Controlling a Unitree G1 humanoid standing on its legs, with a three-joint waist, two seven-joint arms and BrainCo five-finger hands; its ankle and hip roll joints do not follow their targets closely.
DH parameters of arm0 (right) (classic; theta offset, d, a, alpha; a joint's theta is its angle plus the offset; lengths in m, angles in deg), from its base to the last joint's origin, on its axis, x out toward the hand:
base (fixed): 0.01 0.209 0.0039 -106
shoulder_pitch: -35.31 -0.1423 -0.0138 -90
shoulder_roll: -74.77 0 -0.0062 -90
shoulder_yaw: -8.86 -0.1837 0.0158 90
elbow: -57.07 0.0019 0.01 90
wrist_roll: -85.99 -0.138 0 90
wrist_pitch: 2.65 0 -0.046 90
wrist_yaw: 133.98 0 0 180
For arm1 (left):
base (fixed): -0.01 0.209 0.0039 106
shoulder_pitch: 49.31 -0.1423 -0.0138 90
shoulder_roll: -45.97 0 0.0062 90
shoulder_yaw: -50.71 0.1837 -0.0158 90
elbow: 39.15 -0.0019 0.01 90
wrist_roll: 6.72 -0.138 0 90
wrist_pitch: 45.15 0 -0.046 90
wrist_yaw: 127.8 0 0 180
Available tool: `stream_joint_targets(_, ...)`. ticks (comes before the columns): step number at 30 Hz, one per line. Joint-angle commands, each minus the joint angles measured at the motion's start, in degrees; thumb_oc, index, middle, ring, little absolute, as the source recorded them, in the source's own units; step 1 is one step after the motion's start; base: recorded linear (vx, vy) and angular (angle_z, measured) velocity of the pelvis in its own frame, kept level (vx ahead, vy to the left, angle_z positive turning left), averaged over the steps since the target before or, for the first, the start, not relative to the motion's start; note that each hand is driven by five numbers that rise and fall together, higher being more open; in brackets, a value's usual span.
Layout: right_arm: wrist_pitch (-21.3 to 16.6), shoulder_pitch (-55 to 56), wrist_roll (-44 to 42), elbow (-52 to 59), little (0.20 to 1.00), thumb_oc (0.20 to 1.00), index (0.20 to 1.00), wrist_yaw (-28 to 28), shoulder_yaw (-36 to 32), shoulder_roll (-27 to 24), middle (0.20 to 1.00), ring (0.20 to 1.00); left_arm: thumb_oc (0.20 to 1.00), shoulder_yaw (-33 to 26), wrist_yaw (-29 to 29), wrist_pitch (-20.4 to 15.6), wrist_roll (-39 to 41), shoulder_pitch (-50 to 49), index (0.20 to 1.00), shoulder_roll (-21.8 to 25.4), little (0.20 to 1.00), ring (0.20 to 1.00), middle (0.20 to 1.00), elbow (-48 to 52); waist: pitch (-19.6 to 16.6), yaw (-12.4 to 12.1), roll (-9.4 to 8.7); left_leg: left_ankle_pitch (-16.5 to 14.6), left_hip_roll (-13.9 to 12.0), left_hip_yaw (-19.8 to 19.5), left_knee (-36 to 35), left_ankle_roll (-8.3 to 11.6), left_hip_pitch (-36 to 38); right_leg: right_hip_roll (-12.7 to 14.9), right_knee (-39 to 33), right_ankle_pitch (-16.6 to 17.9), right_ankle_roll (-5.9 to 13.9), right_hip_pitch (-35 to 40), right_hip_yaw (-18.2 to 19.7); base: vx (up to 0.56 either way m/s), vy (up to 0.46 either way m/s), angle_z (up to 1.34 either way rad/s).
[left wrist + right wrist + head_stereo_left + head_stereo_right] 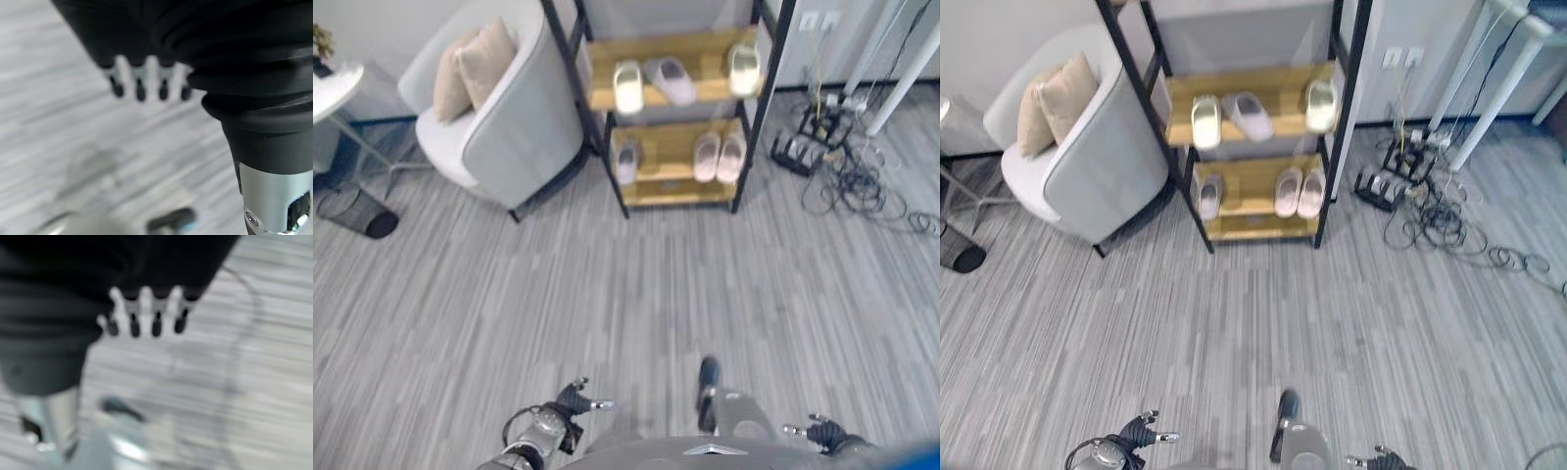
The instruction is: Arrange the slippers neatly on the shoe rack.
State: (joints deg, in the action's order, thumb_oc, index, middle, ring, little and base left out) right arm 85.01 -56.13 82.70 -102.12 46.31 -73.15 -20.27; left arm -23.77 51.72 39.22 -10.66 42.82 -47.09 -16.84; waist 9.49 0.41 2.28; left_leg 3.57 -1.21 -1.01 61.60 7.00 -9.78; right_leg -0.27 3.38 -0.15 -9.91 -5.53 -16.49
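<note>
Both hands, left hand point(146, 81) and right hand point(144, 313), hung open and empty, well short of the slippers point(1234, 113) on the shoe rack point(1263, 227) ahead.

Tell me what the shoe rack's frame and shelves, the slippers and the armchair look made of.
Shoe rack: thin black uprights, likely painted metal; its shelves look like light wood or laminate, matte tan boards. The slippers seem soft fabric or foam in pale pink, grey and cream, though the texture is too small to tell. Armchair: light grey upholstery, probably fabric, with beige cushions.
</note>
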Motion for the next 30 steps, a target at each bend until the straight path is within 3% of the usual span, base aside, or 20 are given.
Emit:
stream_joint_targets(1, -0.6, 0.8, -1.2, 1.7, 1.0, 1.0, 1.0, 1.4, 2.9, -3.0, 1.0, 1.0, 1.0, 0.8, -1.2, -0.6, -0.6, 0.8, 1.0, 5.1, 1.0, 1.0, 1.0, 4.8, 4.1, -2.1, -4.9, -3.4, -4.3, 5.0, -17.2, -4.24, -1.0, 3.6, 3.7, -3.3, 9.73, 1.9, 1.5, 0.42, -0.15, -0.41)
stream_joint_targets(3, -0.9, 0.4, -1.6, 2.9, 1.0, 1.0, 1.0, 1.6, 2.7, -3.5, 1.0, 1.0, 1.0, 0.4, -1.5, -0.8, -0.6, 0.2, 1.0, 5.2, 1.0, 1.0, 1.0, 4.7, 3.9, -4.1, -5.11, -5.0, -3.4, 6.2, -23.7, -4.77, -5.1, 3.1, 2.6, -4.6, 10.19, 5.0, 1.8, 0.43, -0.04, -0.17)
stream_joint_targets(5, -1.6, -0.4, -1.2, 4.9, 1.0, 1.0, 1.0, 1.8, 3.0, -4.5, 1.0, 1.0, 1.0, 0.2, -1.6, -1.0, -0.7, -0.5, 1.0, 5.2, 1.0, 1.0, 1.0, 4.3, 3.2, -5.3, -5.19, -4.9, -3.6, 7.1, -36.7, -4.73, -6.0, 2.9, 1.4, -6.1, 11.72, 7.4, 2.2, 0.54, 0.099, 0.03)
stream_joint_targets(6, -2.0, -1.0, 0.1, 7.2, 1.0, 1.0, 1.0, 2.2, 3.7, -5.5, 1.0, 1.0, 1.0, 0.1, -1.8, -0.9, -0.9, -1.2, 1.0, 5.4, 1.0, 1.0, 1.0, 3.9, 2.9, -6.9, -4.45, 0.6, -4.0, 5.3, -52.9, -3.99, -5.6, 1.8, 1.9, -8.0, 12.15, 9.8, 2.8, 0.65, 0.181, -0.14)
stream_joint_targets(9, -2.3, -2.2, 2.7, 10.3, 1.0, 1.0, 1.0, 3.1, 4.7, -6.2, 1.0, 1.0, 1.0, -0.9, -2.5, -0.7, -1.1, -0.9, 1.0, 5.5, 1.0, 1.0, 1.0, 0.2, 3.0, -8.4, -5.06, 3.3, -4.5, 2.0, -63.6, -2.99, -7.6, 1.4, 2.6, -10.3, 12.84, 13.0, 3.7, 0.46, 0.16, -0.19)
stream_joint_targets(13, -2.6, -1.0, 5.5, 14.0, 1.0, 1.0, 1.0, 2.6, 4.6, -6.2, 1.0, 1.0, 1.0, -3.3, -2.6, 0.1, -2.7, -2.3, 1.0, 4.9, 1.0, 1.0, 1.0, -4.2, 1.0, -8.6, -5.34, 6.2, -5.0, 2.1, -63.4, -2.7, -5.2, 2.2, 3.0, -10.6, 14.72, 15.3, 5.2, 0.36, 0.247, -0.6)
stream_joint_targets(17, -1.9, 0.1, 5.8, 13.4, 1.0, 1.0, 1.0, 1.9, 4.0, -5.1, 1.0, 1.0, 1.0, -4.5, -2.9, 0.6, -2.4, -1.6, 1.0, 5.4, 1.0, 1.0, 1.0, -5.7, -0.1, -8.7, -7.5, 3.3, -3.1, 2.4, -57.5, -3.89, -6.7, 5.3, 3.4, -7.7, 16.69, 15.6, 6.4, 0.22, 0.235, -0.12)
stream_joint_targets(19, -1.8, 0.9, 5.8, 12.9, 1.0, 1.0, 1.0, 1.4, 4.2, -4.2, 1.0, 1.0, 1.0, -4.8, -3.2, 0.7, -1.9, -0.9, 1.0, 6.0, 1.0, 1.0, 1.0, -5.2, -0.7, -8.8, -8.5, 1.1, -1.8, 2.8, -55.5, -5.09, -6.4, 7.2, 5.6, -4.9, 18.04, 14.4, 7.1, 0.16, 0.24, -0.02)
stream_joint_targets(20, -1.4, 0.4, 5.8, 11.4, 1.0, 1.0, 1.0, 1.0, 4.7, -3.2, 1.0, 1.0, 1.0, -4.7, -3.6, 0.8, -1.3, 0.3, 1.0, 6.7, 1.0, 1.0, 1.0, -4.4, -0.7, -8.5, -8.75, -1.0, -0.6, 3.3, -54.6, -6.74, -5.1, 9.3, 13.0, -0.2, 19.06, 10.6, 7.8, 0.19, 0.32, 0.14)
stream_joint_targets(22, -1.1, 0.1, 5.0, 8.9, 1.0, 1.0, 1.0, 0.8, 5.1, -1.8, 1.0, 1.0, 1.0, -3.3, -4.0, 0.6, -1.2, 1.9, 1.0, 7.6, 1.0, 1.0, 1.0, -3.1, 0.2, -7.4, -7.64, -3.4, 0.1, 4.4, -54.6, -8.47, -1.6, 11.7, 21.8, 4.4, 19.48, 6.7, 6.3, 0.21, 0.313, 0.13)
stream_joint_targets(24, -1.0, 0.5, 4.8, 7.9, 1.0, 1.0, 1.0, 0.5, 5.4, -0.9, 1.0, 1.0, 1.0, -2.7, -4.1, 0.6, -1.4, 2.3, 1.0, 7.9, 1.0, 1.0, 1.0, -2.1, 0.4, -6.5, -6.81, -4.1, 0.3, 4.7, -55.7, -8.74, 1.2, 12.6, 22.0, 4.3, 18.68, 4.9, 4.0, 0.21, 0.151, 0.14)
stream_joint_targets(26, -0.8, 1.0, 4.4, 6.6, 1.0, 1.0, 1.0, 0.2, 5.4, -0.2, 1.0, 1.0, 1.0, -2.1, -4.0, 0.4, -1.6, 2.3, 1.0, 7.9, 1.0, 1.0, 1.0, -1.2, 0.7, -5.4, -6.18, -4.8, 0.5, 4.6, -56.6, -8.57, 3.3, 12.0, 18.7, 1.4, 17.77, 4.0, 2.3, 0.2, 0.034, 0.21)
stream_joint_targets(30, -0.6, 2.4, 4.4, 3.9, 1.0, 1.0, 1.0, 0.2, 5.7, 0.8, 1.0, 1.0, 1.0, -0.9, -3.8, -0.3, -2.8, 2.1, 1.0, 7.4, 1.0, 1.0, 1.0, -0.3, 1.5, -3.6, -5.55, -5.9, 0.3, 3.5, -57.4, -7.87, 5.7, 10.4, 9.2, -0.7, 17.72, 1.2, 3.9, 0.15, -0.061, 0.28)
